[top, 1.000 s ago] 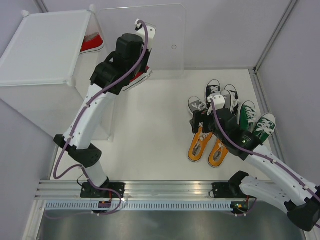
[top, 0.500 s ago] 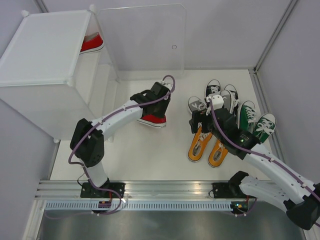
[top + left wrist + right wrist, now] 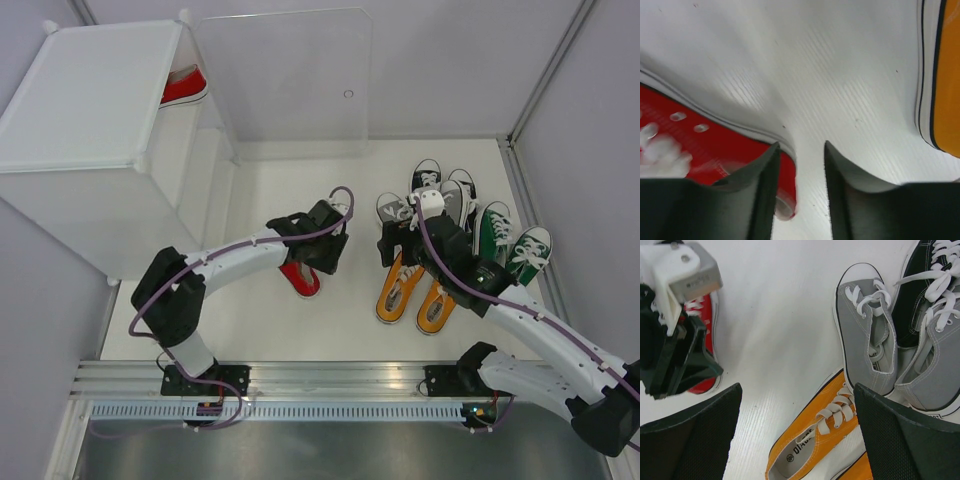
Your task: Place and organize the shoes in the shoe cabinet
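1. The shoe cabinet (image 3: 90,90) stands with its door (image 3: 285,80) swung open. One red shoe (image 3: 185,86) already sits on an upper shelf, so its mate probably belongs beside it.
2. The second red shoe (image 3: 301,281) lies on the tabletop (image 3: 290,200), well out from the cabinet's open front.
3. The left gripper (image 3: 800,147) is low over this shoe with its jaws a narrow way apart. One finger is at the shoe's edge and bare tabletop shows in the gap, so nothing is clamped. It looks placed to set up a hold on the shoe.
4. The right gripper (image 3: 797,387) hovers wide open and empty over the orange shoes (image 3: 400,290) and a grey shoe (image 3: 865,335). These lie farther from the cabinet, and the gripper seems ready for the next pair.
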`<state>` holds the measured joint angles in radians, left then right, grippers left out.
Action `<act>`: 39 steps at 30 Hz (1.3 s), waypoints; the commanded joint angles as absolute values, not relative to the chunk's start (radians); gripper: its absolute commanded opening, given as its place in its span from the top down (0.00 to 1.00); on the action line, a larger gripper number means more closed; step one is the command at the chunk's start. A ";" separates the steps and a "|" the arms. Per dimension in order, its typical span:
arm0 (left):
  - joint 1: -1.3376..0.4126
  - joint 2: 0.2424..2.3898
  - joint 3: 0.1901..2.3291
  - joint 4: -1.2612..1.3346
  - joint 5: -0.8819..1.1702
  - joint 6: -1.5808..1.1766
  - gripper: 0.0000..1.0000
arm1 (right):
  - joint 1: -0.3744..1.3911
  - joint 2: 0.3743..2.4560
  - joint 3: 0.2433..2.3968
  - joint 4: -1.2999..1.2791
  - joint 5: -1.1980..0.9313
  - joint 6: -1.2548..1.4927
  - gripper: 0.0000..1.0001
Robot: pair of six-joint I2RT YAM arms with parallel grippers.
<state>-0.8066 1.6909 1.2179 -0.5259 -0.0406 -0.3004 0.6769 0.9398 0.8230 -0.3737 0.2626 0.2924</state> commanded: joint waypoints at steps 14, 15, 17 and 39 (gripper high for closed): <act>-0.828 1.511 1.170 -0.684 -0.035 -0.218 0.34 | 0.678 0.960 0.815 -0.353 0.250 0.301 0.05; -0.828 1.517 1.169 -0.692 -0.029 -0.210 0.34 | 0.678 0.962 0.815 -0.354 0.249 0.301 0.05; -0.827 1.529 1.155 -0.701 -0.025 -0.195 0.34 | 0.678 0.963 0.813 -0.356 0.249 0.301 0.04; -0.827 1.578 1.066 -0.545 -0.005 0.136 0.25 | 0.678 0.996 0.813 -0.350 0.207 0.295 0.05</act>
